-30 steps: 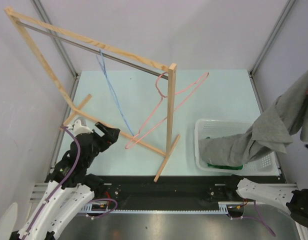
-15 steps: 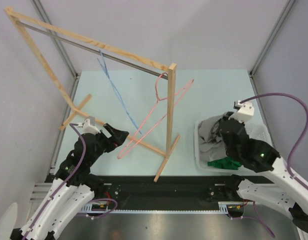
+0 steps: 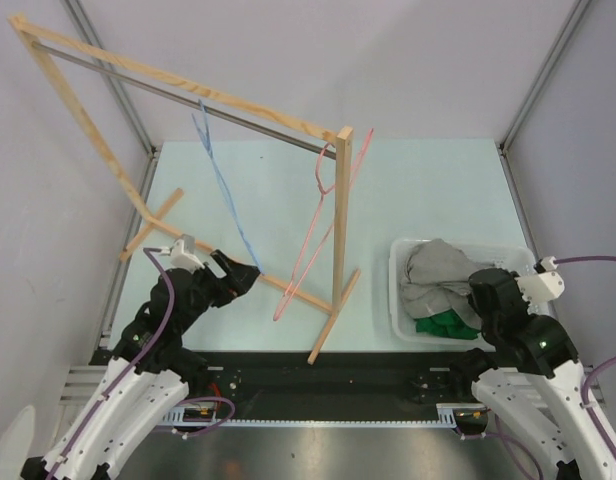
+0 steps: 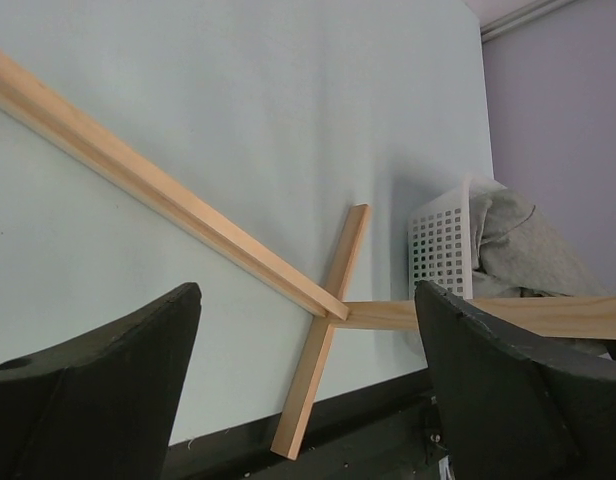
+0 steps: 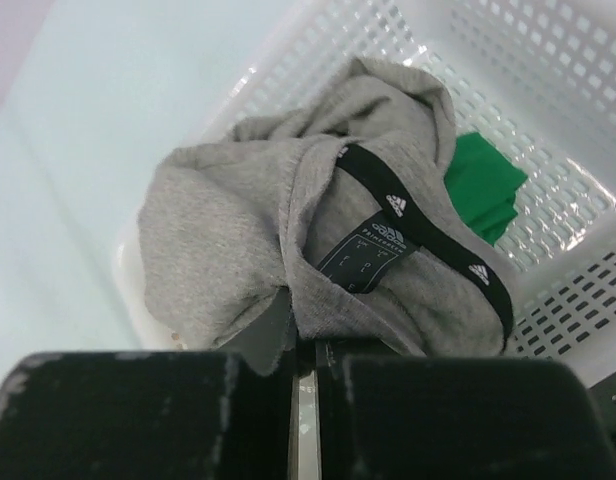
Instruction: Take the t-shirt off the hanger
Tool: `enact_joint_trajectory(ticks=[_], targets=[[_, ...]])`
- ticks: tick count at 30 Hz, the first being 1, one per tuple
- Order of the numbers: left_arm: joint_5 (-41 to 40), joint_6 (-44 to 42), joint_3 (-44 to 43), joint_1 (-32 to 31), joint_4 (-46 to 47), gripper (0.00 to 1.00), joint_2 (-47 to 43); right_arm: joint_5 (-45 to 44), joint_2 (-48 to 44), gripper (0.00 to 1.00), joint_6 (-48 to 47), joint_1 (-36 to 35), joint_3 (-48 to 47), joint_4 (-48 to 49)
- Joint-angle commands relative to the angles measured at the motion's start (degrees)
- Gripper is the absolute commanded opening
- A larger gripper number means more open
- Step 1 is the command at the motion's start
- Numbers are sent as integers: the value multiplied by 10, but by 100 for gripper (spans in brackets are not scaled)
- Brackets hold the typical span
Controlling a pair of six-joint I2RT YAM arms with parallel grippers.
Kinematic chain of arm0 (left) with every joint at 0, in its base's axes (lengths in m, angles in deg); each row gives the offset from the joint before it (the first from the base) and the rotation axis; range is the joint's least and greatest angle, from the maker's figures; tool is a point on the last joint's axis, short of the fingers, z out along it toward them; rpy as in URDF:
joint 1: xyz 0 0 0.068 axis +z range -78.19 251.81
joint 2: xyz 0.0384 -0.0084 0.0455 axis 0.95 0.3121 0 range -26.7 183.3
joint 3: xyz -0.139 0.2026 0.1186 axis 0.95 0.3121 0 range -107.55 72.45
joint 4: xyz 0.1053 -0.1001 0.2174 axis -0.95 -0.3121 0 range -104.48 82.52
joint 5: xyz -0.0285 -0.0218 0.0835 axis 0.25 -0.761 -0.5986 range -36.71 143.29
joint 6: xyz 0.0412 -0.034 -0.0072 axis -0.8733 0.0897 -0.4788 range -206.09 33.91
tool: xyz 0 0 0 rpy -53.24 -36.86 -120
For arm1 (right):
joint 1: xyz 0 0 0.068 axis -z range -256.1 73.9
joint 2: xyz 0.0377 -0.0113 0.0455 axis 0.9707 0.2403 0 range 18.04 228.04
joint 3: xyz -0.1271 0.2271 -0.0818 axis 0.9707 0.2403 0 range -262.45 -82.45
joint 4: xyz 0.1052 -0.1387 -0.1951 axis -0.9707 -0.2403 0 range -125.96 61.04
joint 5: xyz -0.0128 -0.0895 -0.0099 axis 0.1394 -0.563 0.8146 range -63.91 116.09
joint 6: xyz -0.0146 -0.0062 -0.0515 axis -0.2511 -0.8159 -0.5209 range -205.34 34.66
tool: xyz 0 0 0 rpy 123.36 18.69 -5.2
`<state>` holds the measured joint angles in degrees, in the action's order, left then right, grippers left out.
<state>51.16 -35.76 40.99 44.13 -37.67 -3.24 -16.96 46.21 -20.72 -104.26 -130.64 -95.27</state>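
**While the t-shirt lies in the basket, one pincer gapes and one is clenched**

Where the table (image 3: 438, 190) reaches 4 o'clock in the overhead view, we see the grey t-shirt (image 3: 433, 275) crumpled inside the white basket (image 3: 400, 250), its black neck band turned up. A green cloth (image 3: 443, 325) lies in the same basket, touching the shirt at its 5 o'clock. The right gripper (image 5: 306, 355) is clenched at the shirt's near edge, and a fold of grey cloth runs into the slit between its fingers (image 5: 408, 400), so we read it as grasping the shirt. At 8 o'clock the left gripper (image 3: 243, 272) stands released, jaws wide, holding nothing, just beside the lower bar of the wooden rack (image 3: 343, 220). A pink hanger (image 3: 318, 230) hangs at the rack's post, a blue hanger (image 3: 223, 195) at its 9 o'clock.
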Motion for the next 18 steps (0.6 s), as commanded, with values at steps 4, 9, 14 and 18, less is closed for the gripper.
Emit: enact_joint_trajectory(ticks=[4, 9, 14, 18], targets=[[51, 0, 33, 1, 36, 92, -7, 54, 19, 28, 81, 8, 66, 32], [73, -1, 46, 1, 38, 92, -22, 61, 2, 76, 48, 9, 44, 32], [99, 0, 61, 1, 56, 91, -24, 99, -9, 100, -18, 9, -22, 10], [117, 1, 67, 1, 68, 91, -24, 146, -21, 100, -55, 8, -62, -1]])
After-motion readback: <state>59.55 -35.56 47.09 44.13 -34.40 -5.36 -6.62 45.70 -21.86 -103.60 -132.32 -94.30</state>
